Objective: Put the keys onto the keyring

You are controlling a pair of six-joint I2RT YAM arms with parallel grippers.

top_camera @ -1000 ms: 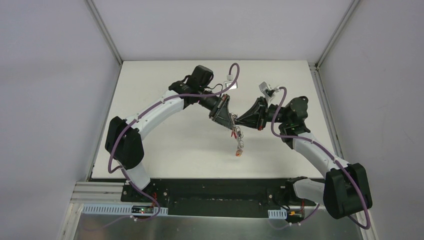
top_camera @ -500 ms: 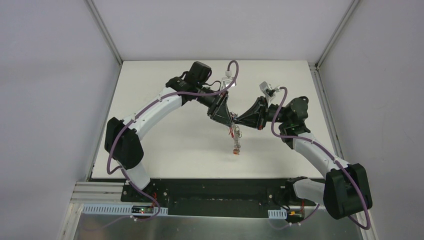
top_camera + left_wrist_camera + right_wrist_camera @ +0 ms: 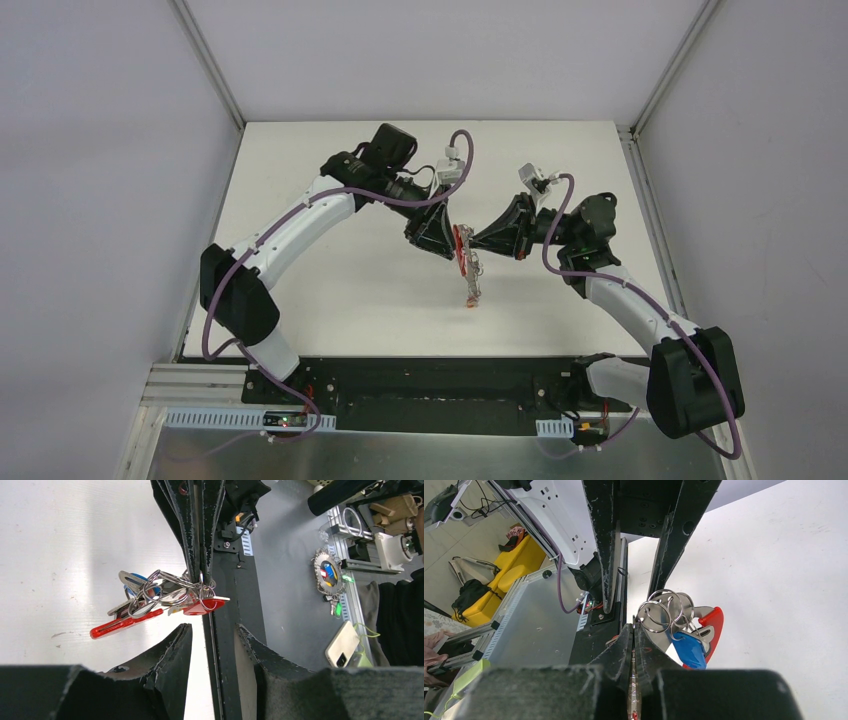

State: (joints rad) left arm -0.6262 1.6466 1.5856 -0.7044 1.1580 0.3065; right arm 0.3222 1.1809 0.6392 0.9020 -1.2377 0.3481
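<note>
Top external view: the left gripper (image 3: pixel 450 243) sits just beside the keyring (image 3: pixel 470 268), its two fingers standing apart and gripping nothing. The keyring hangs in the air over the white table (image 3: pixel 330 290), a bunch of grey rings with a red band (image 3: pixel 717 622) and a blue key (image 3: pixel 689 650) on it. The right gripper (image 3: pixel 472 241) has its fingers pressed together on one grey ring, holding the bunch up.
</note>
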